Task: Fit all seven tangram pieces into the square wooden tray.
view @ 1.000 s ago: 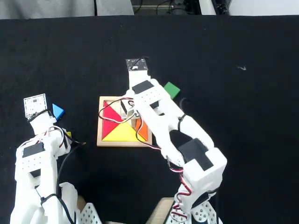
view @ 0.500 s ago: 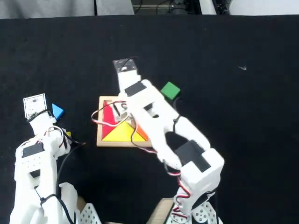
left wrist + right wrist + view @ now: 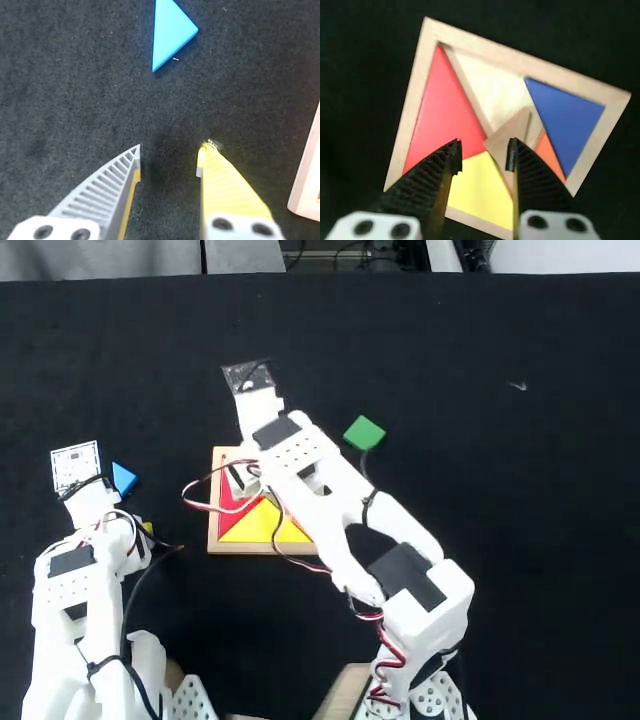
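Right tool (image 3: 483, 147), spread, above tray (image 3: 520, 64) — red triangle (image 3: 442, 115) inside

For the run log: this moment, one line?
right gripper: open above tray | left gripper: open near light-blue triangle | green piece: outside tray

The right gripper (image 3: 484, 150) was seen parted above the wooden tray (image 3: 520, 57). A red triangle (image 3: 442, 120), yellow triangle (image 3: 477, 182), blue triangle (image 3: 565, 112) and orange piece (image 3: 551, 155) were seated inside. A tan piece (image 3: 512, 132) was seen at the middle.
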`<state>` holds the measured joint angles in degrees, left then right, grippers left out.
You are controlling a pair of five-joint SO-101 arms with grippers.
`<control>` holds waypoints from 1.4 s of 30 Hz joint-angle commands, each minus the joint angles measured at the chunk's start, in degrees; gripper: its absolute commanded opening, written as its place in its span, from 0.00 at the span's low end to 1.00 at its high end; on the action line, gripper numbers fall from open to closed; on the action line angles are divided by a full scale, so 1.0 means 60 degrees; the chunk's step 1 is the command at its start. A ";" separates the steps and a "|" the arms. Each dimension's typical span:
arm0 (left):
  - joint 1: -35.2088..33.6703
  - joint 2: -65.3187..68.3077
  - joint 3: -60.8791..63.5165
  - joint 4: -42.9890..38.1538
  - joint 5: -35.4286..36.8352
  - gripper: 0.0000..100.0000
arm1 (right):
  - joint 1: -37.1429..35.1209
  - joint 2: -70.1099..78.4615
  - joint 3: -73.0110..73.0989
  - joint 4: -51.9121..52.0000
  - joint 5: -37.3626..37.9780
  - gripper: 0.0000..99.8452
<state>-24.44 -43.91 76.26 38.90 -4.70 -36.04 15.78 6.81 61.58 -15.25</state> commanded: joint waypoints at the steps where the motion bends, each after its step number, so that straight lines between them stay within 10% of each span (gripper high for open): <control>1: 0.0125 -0.0190 -0.0037 -0.0147 0.0029 0.19 | -0.0059 -0.0374 -0.0886 -0.0176 0.0689 0.04; 33: 0.0125 -0.0190 -0.0037 -0.0147 0.0029 0.19 | 0.1978 -0.0271 -0.2161 0.1480 0.0821 0.01; 42: 0.0125 -0.0190 -0.0037 -0.0147 0.0029 0.19 | 0.5143 -0.0447 -0.2029 0.1436 0.6095 0.10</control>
<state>-24.44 -43.91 76.26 38.90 -4.70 -9.58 13.14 -3.91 69.93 9.71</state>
